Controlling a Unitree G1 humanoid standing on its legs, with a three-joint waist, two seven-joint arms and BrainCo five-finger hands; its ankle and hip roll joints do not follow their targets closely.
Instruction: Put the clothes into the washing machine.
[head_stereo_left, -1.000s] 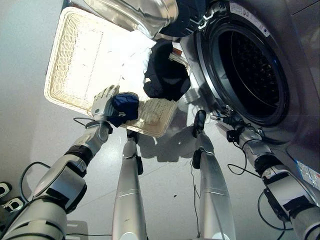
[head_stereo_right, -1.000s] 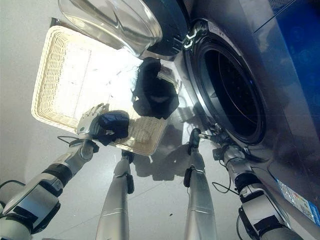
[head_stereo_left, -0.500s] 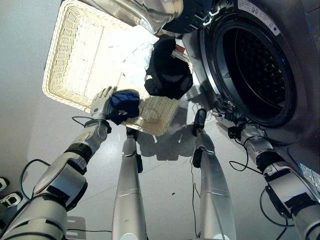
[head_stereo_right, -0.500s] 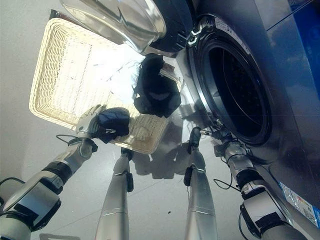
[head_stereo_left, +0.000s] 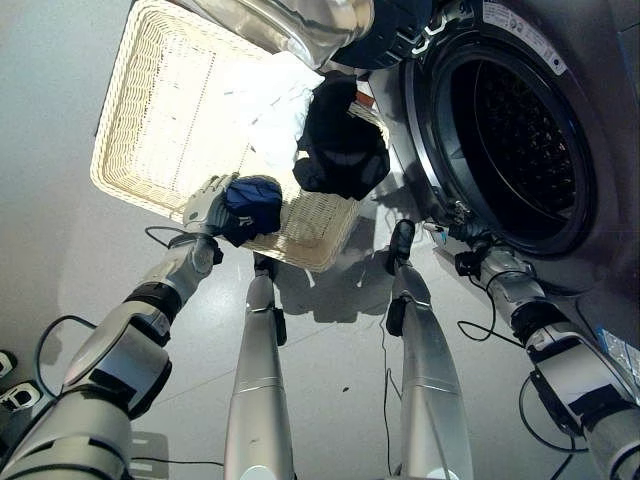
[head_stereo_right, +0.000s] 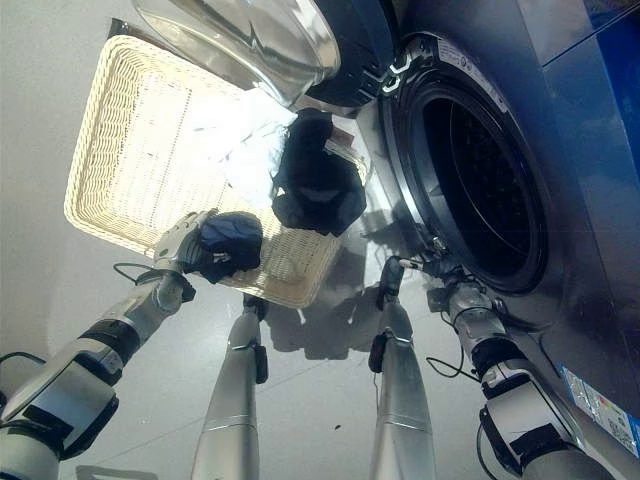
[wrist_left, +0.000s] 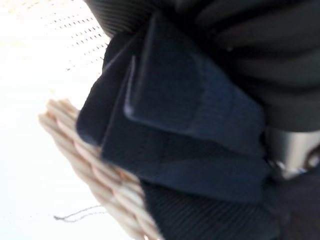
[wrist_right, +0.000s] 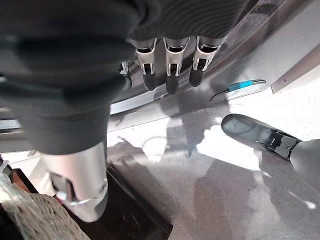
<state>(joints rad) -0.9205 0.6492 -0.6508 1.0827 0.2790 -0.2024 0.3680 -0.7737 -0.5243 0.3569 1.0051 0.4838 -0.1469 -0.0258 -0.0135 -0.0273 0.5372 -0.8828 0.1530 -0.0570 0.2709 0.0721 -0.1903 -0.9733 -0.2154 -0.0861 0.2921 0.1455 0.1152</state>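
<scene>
My left hand (head_stereo_left: 203, 207) is starting to close on a dark blue cloth (head_stereo_left: 250, 204), lying over the near rim of a wicker basket (head_stereo_left: 165, 110) on the floor. In the left wrist view the cloth (wrist_left: 175, 130) hangs bunched over that rim (wrist_left: 95, 175). In the basket, a white cloth (head_stereo_left: 275, 95) lies beside a black cloth (head_stereo_left: 340, 150) heaped in the corner nearest the washing machine (head_stereo_left: 515, 130). The machine's round drum gapes to the right. My right hand (head_stereo_left: 468, 243) hovers at the drum's lower rim, its fingers (wrist_right: 167, 70) straight and holding nothing.
The washer's glass door (head_stereo_left: 300, 20) is swung open over the far side of the basket. Grey floor (head_stereo_left: 60, 120) stretches to the left of the basket and in front of the machine.
The whole picture has shifted a little, so the camera moved. My left hand is starting to close on the dark blue cloth at the basket's near rim. My right hand stays by the drum's rim.
</scene>
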